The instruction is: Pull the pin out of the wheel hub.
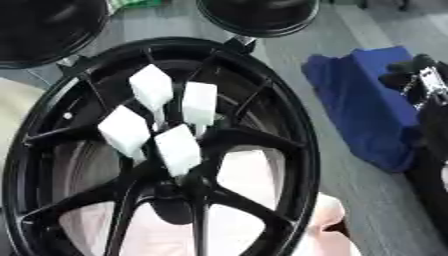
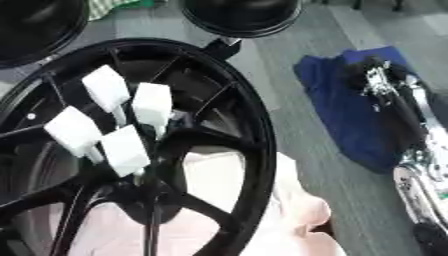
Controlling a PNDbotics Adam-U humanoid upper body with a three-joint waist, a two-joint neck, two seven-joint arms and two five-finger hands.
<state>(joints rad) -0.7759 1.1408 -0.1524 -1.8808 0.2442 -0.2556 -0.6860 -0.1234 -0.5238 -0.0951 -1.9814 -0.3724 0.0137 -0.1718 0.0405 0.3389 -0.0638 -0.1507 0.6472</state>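
A large black wheel hub [image 1: 262, 125] fills the left and centre of the frame, its spokes running from the rim down to a dark centre in the lower middle. Four white block-headed pins [image 1: 179, 149] stand in it, clustered just above the centre: one at the upper left of the group [image 1: 150, 88], one to its right [image 1: 199, 102], one at the left [image 1: 124, 131], and the nearest one lowest. Each has a pale stem going down among the spokes; all four sit in the hub.

A pale pink surface [image 1: 245, 175] shows through the gaps between the spokes and past the lower right of the rim. Two more black round wheels lie at the top edge, one at the upper left [image 1: 44, 30] and one at the upper centre [image 1: 258, 17].

A blue cloth [image 1: 367, 110] lies on the grey floor [image 1: 350, 200] at the right. Over it is the right hand [image 2: 376, 75], dark with silver parts, well apart from the pins; whether its fingers are curled I cannot tell. The right eye view shows the black and silver forearm [image 2: 411, 150] running down the right edge, which the left eye view mostly cuts off.
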